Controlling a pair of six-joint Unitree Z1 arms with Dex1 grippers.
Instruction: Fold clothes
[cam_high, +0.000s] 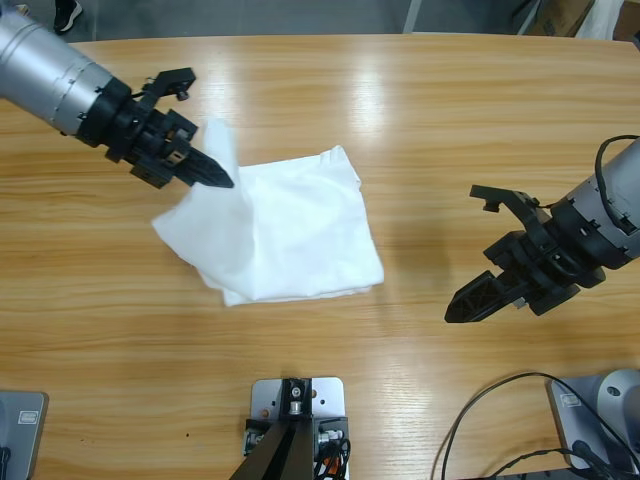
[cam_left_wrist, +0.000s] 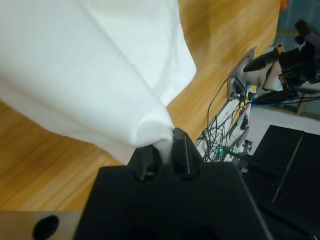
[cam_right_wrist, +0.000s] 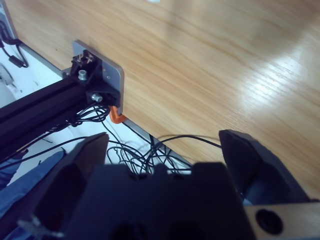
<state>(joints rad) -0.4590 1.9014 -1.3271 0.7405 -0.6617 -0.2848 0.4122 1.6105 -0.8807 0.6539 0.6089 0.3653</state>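
High view shows a long wooden desk (cam_high: 420, 120) with a white T-shirt (cam_high: 290, 235) lying near its middle, already bunched into a rough rectangle. The left end effector (cam_high: 215, 175) comes in from the upper left and pinches the shirt's left edge between its corners, lifting that edge clear of the desk while the rest lies flat. In the left wrist view the two black jaws are pressed together on a small tuck of white cloth, with the fabric draping away from them in a smooth cone.

The right end effector (cam_high: 478, 300) hovers over bare wood well to the right of the shirt, touching nothing. In the right wrist view its jaws are spread wide and empty, pointing toward the desk's edge, where cables (cam_right_wrist: 150, 147) and a metal bracket (cam_right_wrist: 97, 75) show.

Risks, as a judgement: the grip holds only a small pinch of soft cloth, so a quick or long pull could let the fabric slip free and drop in a heap. Because one point of the left edge alone is held, carrying it across could drag the whole shirt along the desk instead of folding it, or leave a crooked, wrinkled fold. The layers already stacked could also shift apart. The right arm is too far off to steady the cloth.
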